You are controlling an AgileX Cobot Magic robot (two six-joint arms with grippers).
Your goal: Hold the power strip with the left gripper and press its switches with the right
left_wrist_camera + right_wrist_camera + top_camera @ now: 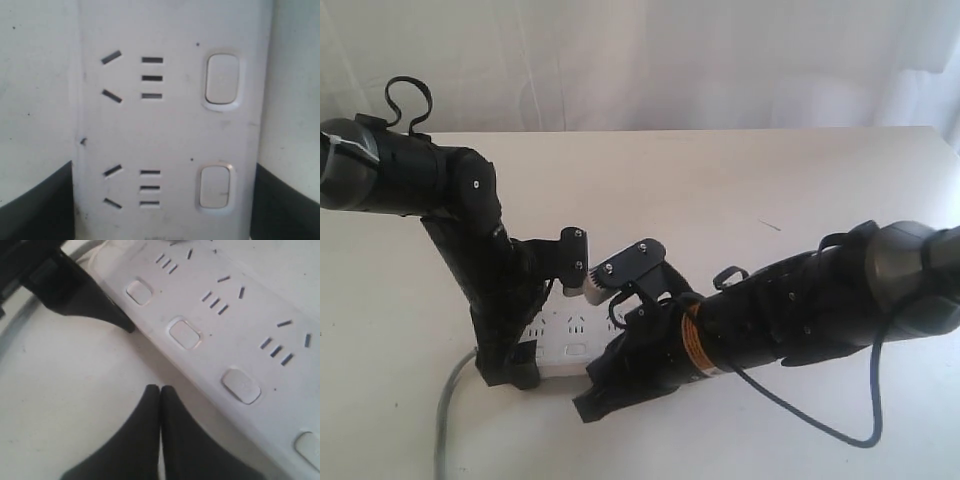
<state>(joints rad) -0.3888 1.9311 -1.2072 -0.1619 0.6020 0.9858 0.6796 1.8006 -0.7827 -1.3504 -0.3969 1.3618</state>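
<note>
Wrist views alone show left claw (pixel 164 170) clamping power strip (pixel 175 125), right claw (pixel 159 388) closed.

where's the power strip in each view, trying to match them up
Exterior view: the power strip lies low and left of centre, mostly hidden under both arms.
Left wrist view: it fills the middle, showing two socket groups and two switches.
Right wrist view: it runs diagonally from the top to the lower right corner, beside the shut right pincer.
Shared landmark: the left pincer clamping the strip's sides shows in all three.
</note>
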